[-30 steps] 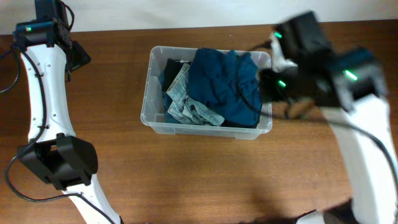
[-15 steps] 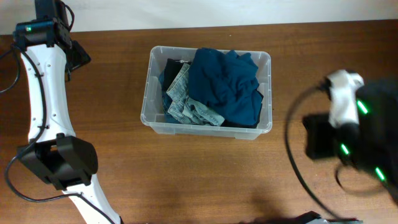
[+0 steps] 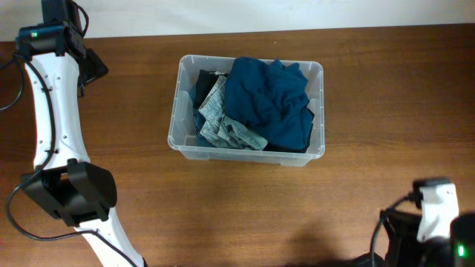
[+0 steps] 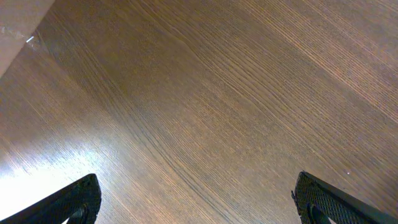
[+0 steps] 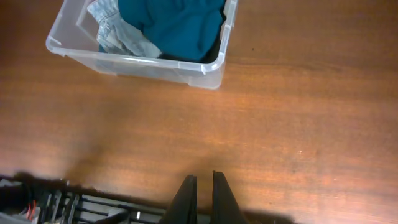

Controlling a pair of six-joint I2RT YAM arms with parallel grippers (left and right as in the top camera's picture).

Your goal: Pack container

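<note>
The container (image 3: 176, 111) sits in the upper middle of the overhead view on the table (image 3: 356, 89). It holds a teal garment (image 3: 267, 100), a piece of denim (image 3: 219, 119) and what may be dark cloth underneath. The left gripper (image 4: 196, 199) is spread wide over bare wood. The right gripper (image 5: 204, 196), at the lower right, has its fingers nearly together and holds nothing.

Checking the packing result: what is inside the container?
The container holds a rumpled teal garment on top, a faded denim piece beside it and a dark garment in the far corner. Whatever lies beneath them, and the base, is covered.
</note>
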